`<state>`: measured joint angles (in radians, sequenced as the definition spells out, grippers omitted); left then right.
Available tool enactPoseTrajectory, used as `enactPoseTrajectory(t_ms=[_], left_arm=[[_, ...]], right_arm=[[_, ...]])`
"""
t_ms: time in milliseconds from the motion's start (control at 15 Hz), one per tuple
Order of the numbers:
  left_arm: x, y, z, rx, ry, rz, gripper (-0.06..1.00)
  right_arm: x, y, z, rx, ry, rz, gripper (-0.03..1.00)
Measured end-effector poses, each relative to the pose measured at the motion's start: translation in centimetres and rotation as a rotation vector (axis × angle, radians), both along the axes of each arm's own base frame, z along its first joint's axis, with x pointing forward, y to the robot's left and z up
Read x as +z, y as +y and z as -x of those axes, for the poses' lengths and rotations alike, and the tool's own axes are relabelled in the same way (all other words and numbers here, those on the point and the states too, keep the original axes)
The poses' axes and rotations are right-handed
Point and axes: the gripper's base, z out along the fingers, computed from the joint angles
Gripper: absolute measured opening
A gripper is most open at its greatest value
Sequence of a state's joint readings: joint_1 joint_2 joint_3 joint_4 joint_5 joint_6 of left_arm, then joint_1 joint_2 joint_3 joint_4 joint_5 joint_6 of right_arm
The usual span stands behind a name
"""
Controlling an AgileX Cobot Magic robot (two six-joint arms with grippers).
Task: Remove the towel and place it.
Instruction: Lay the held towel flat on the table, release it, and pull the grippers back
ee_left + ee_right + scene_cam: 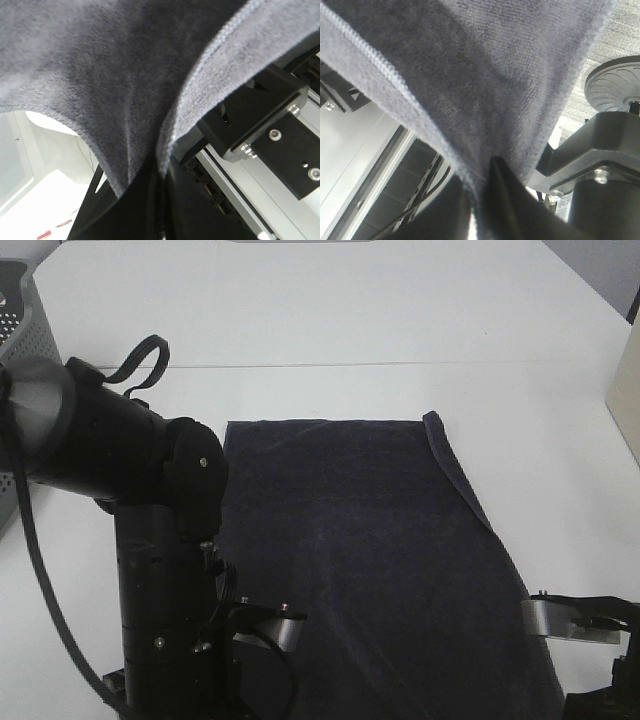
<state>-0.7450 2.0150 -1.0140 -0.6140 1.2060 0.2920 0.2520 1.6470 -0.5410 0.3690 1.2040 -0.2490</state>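
Note:
The dark navy-charcoal towel (pixel 370 540) lies spread flat on the white table (pixel 350 320), reaching from the middle to the near edge; its far right hem (pixel 450 465) is folded over. My left gripper (pixel 160 192) is shut on the towel's near left corner (pixel 125 100), which bunches into the dark fingers. My right gripper (pixel 480 200) is shut on the near right corner (pixel 485 75) the same way. In the high view the left arm (pixel 160 540) hides the left corner, and the right gripper (pixel 580 625) sits at the towel's near right edge.
A grey perforated basket (pixel 25 340) stands at the far left. A beige box edge (pixel 628 390) shows at the right. The robot's frame and base parts (pixel 280 130) lie below the table's front edge.

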Motion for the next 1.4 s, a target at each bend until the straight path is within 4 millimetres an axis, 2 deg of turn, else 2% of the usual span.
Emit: enactPoseTrajectory(t_ms=[133,267,333,400,667,867,1000,1200,1400], left_arm=[[0.0,0.0,0.0,0.014,0.003,-0.014,0.17],[0.0,0.0,0.0,0.048,0.009,-0.044,0.42],[0.1,0.0,0.0,0.054,0.006,-0.046,0.59],[0.5,0.0,0.0,0.058,-0.002,-0.041,0.65],[2.8,0.0,0.0,0.065,-0.058,0.005,0.69],[4.5,0.2,0.1,0.06,-0.109,0.035,0.69],[5.7,0.6,0.1,0.04,-0.155,0.05,0.69],[7.6,1.1,-0.2,-0.013,-0.253,0.06,0.69],[9.7,1.3,-1.3,-0.069,-0.396,0.052,0.69]], right_arm=[[0.0,0.1,0.0,-0.013,0.002,-0.008,0.29],[0.1,0.3,0.0,-0.035,0.005,-0.02,0.48],[0.1,0.4,0.0,-0.047,0.007,-0.026,0.6],[0.1,0.4,0.0,-0.047,0.007,-0.026,0.64],[0.1,0.5,0.0,-0.051,0.008,-0.027,0.67],[0.7,0.8,-1.2,-0.05,-0.037,-0.04,0.67],[2.3,1.1,-2.7,-0.047,-0.14,-0.057,0.67],[6.2,1.5,-5.3,-0.061,-0.343,-0.078,0.67],[9.6,1.5,-6.1,-0.068,-0.495,-0.099,0.68]])
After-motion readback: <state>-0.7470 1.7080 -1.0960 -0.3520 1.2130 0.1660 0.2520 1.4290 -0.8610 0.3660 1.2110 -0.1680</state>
